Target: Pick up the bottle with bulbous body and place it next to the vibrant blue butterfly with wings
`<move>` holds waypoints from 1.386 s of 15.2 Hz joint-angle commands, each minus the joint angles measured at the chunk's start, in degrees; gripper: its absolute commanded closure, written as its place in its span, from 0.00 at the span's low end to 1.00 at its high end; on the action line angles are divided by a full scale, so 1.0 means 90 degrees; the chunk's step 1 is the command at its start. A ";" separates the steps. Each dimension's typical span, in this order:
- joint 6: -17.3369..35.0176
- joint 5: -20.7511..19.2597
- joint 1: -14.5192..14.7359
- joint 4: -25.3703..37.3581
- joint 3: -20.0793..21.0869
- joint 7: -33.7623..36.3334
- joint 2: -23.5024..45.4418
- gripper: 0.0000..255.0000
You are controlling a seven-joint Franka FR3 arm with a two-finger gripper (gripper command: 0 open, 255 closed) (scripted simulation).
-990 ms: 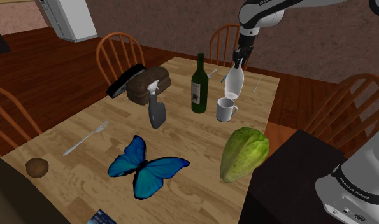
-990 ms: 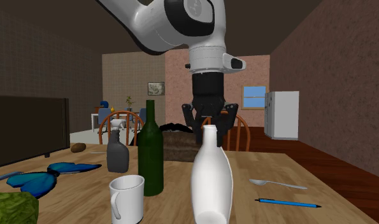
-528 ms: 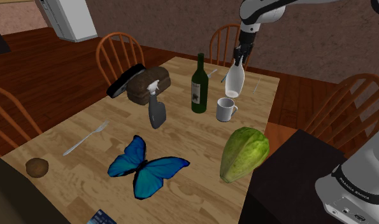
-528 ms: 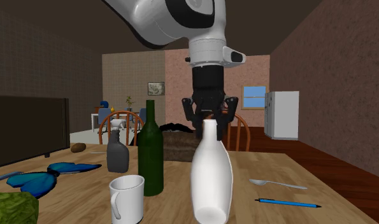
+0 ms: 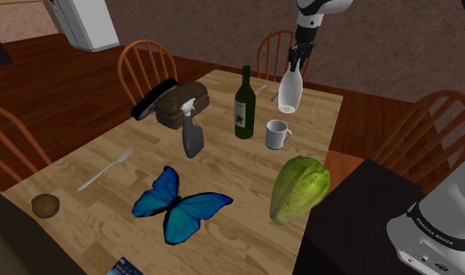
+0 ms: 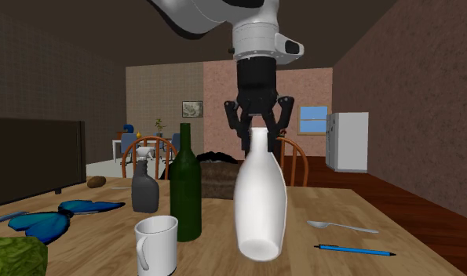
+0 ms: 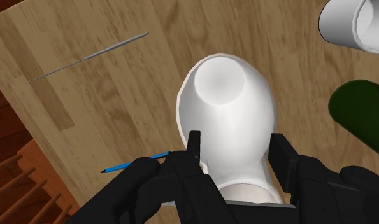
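Observation:
A white bottle (image 5: 290, 91) (image 6: 260, 204) (image 7: 227, 108) with a narrow neck and a rounded body hangs above the wooden table (image 5: 137, 168), clear of the surface. My black gripper (image 5: 295, 64) (image 6: 259, 135) (image 7: 235, 159) is shut on its neck from above, a finger on each side. The blue butterfly (image 5: 177, 205) (image 6: 52, 216) lies flat on the table, well toward the shoulder view's lower left of the bottle. In the second exterior view it is at the far left.
Beside the bottle stand a white mug (image 5: 277, 133) (image 6: 156, 243) and a dark green wine bottle (image 5: 245, 103) (image 6: 185, 187). A grey spray bottle (image 5: 193, 134), a bread loaf (image 5: 182, 103), a green cabbage (image 5: 299, 187), a fork (image 5: 104, 169), a blue pen (image 6: 355, 250) and chairs surround them.
The gripper has risen with the white bottle in it, lifting the bottle off the table. Nothing else has moved.

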 commanded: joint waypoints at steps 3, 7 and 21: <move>-0.0347 -0.0012 0.0000 0.0313 -0.0003 0.0019 -0.0036 1.00; -0.0685 -0.0018 -0.0006 0.0640 -0.0007 0.0030 -0.0047 1.00; -0.0985 -0.0354 0.0859 -0.1053 0.0671 0.1624 -0.2079 1.00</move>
